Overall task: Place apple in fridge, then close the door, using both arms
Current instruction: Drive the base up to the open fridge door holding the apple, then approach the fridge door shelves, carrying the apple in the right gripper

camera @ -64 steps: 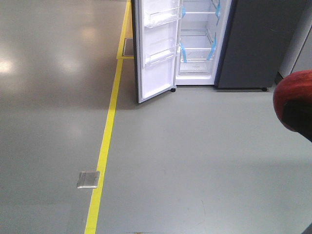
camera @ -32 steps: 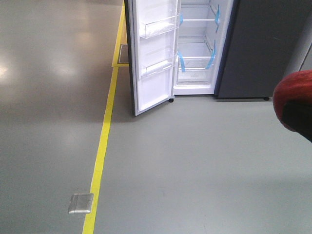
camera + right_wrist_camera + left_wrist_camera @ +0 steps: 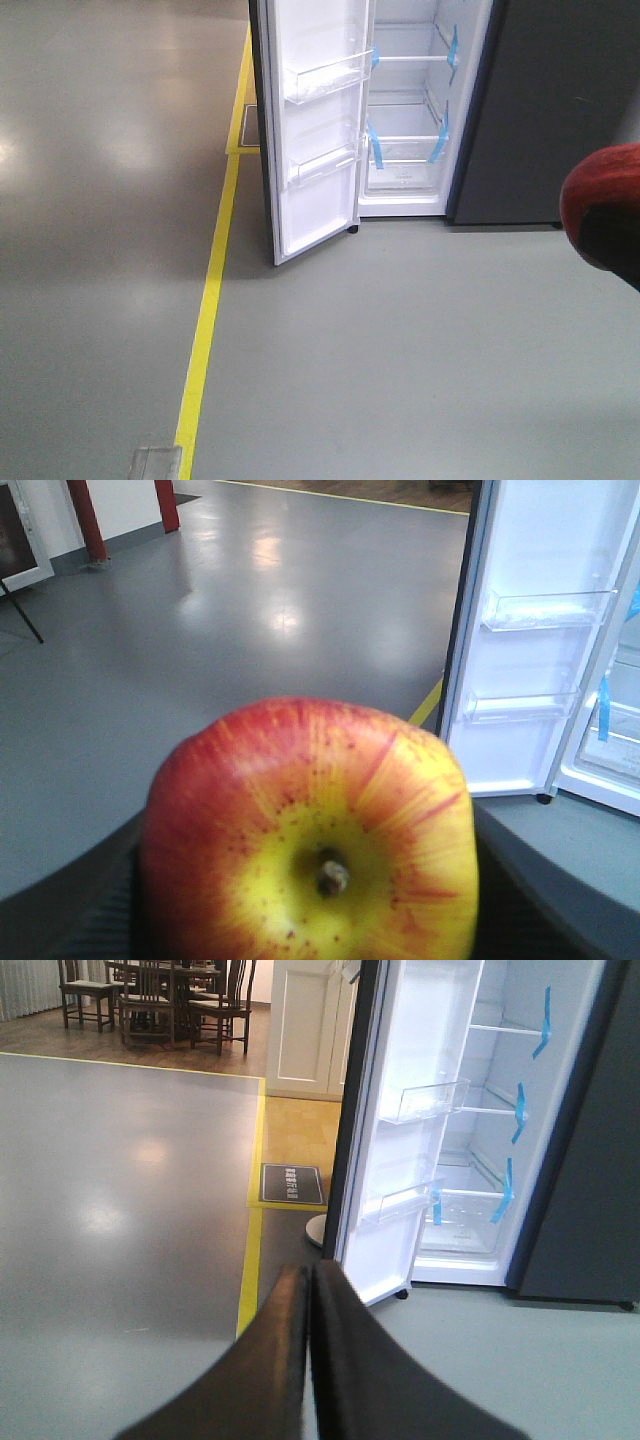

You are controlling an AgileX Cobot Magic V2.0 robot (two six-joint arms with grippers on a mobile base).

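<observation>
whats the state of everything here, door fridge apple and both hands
door: wide open, bins empty
fridge: open, visible shelves bare
apple: held up, not yet in the fridge
left hand: shut, holding nothing
right hand: shut on the apple

The left tool [image 3: 308, 1290] is matte black — two smooth, tapering fingers [image 3: 365, 1370]; the right tool [image 3: 320, 880] shows dark-grey pads [image 3: 90, 920], faintly ribbed.
</observation>
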